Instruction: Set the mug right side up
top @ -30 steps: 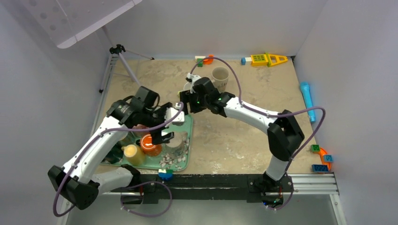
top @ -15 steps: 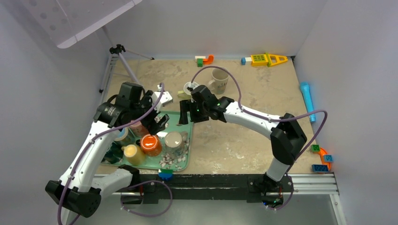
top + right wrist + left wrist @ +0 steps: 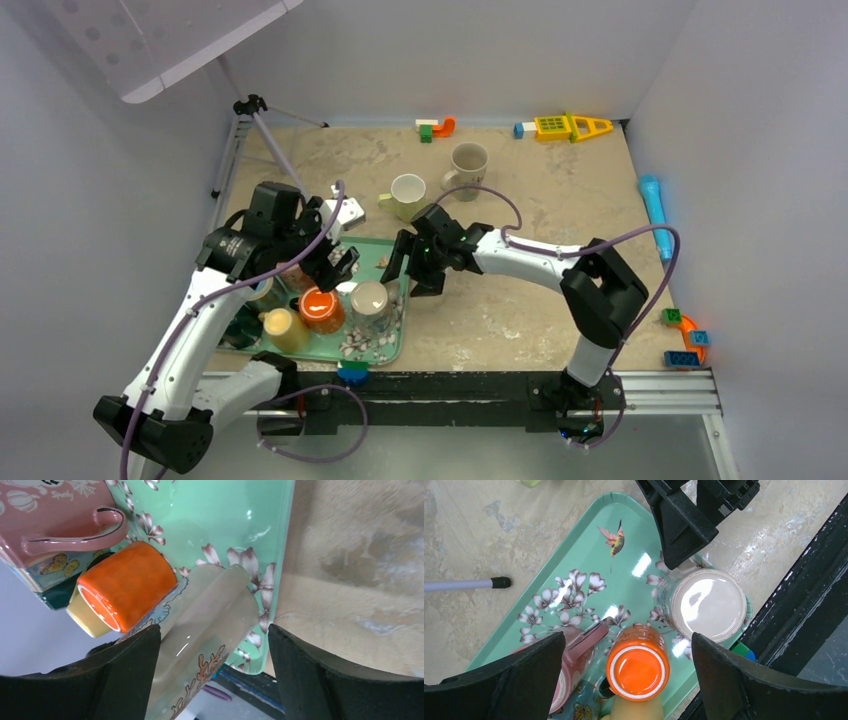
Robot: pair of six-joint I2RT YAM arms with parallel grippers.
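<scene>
A green floral tray (image 3: 392,335) holds several upside-down mugs. An orange mug (image 3: 318,305) stands bottom up beside a pale mug with a coral pattern (image 3: 370,298). My left gripper (image 3: 335,265) is open and empty above the tray; in the left wrist view (image 3: 629,680) the orange mug (image 3: 638,666) lies between its fingers and the pale mug (image 3: 708,603) is to the right. My right gripper (image 3: 408,275) is open and empty at the tray's right edge; in the right wrist view (image 3: 215,675) the pale mug (image 3: 210,615) lies between its fingers, with the orange mug (image 3: 125,585) beside it.
A pink mug (image 3: 574,650) and a yellow mug (image 3: 280,325) also sit on the tray. A light green mug (image 3: 407,190) and a beige mug (image 3: 468,160) stand upright on the table behind. A tripod (image 3: 255,120) stands at back left. A blue cylinder (image 3: 655,215) and bricks (image 3: 685,345) lie on the right.
My right gripper has come away from the light green mug, which now stands alone, and moved down to the tray's right edge. My left gripper drew back to the left over the tray.
</scene>
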